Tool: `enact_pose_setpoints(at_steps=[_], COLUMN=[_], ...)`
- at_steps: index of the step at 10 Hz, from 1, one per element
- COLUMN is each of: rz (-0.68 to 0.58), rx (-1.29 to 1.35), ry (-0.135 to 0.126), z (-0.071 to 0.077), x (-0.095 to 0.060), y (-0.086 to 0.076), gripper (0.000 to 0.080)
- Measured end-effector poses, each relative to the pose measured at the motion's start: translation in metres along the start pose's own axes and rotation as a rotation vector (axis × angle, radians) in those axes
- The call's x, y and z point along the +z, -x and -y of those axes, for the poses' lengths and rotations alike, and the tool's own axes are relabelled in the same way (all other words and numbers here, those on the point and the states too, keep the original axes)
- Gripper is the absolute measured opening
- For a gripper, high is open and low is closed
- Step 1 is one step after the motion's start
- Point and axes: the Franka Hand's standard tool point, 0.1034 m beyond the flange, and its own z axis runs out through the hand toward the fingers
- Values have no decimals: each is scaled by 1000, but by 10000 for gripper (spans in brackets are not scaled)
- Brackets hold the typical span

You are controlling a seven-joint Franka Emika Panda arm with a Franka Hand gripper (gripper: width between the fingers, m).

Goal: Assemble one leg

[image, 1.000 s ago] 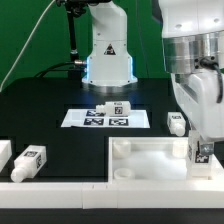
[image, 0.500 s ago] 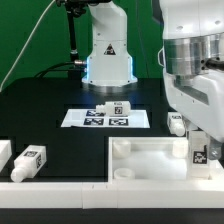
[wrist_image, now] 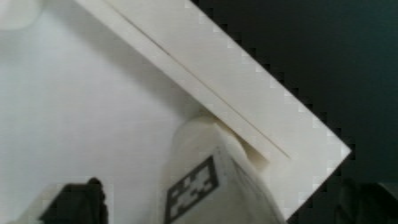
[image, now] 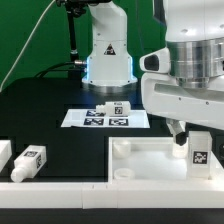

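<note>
Leg (image: 199,152) upright, long axis vertical

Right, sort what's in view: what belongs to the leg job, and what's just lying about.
In the job:
- the leg at the tray's right corner in the exterior view
- the gripper over it
- the white tray

Lying about:
- spare legs
- the marker board
</note>
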Motion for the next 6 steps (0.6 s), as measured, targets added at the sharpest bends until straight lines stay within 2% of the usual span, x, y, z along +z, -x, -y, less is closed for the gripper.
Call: enact_pose_setpoints(at_steps=[1,2,3,4,5,6], rz=[-29,-58,-76,-75,-75,-75], rx=[-201,-350,-357,-336,-332,-289], ry=[35,51,37,39,38,36], z=[0,3,4,4,4,4], x=[-2,-5,-5,-4,-4,-4], y=[-1,-5,-7,-7,-7,-7], gripper=[649,649,649,527,527,392])
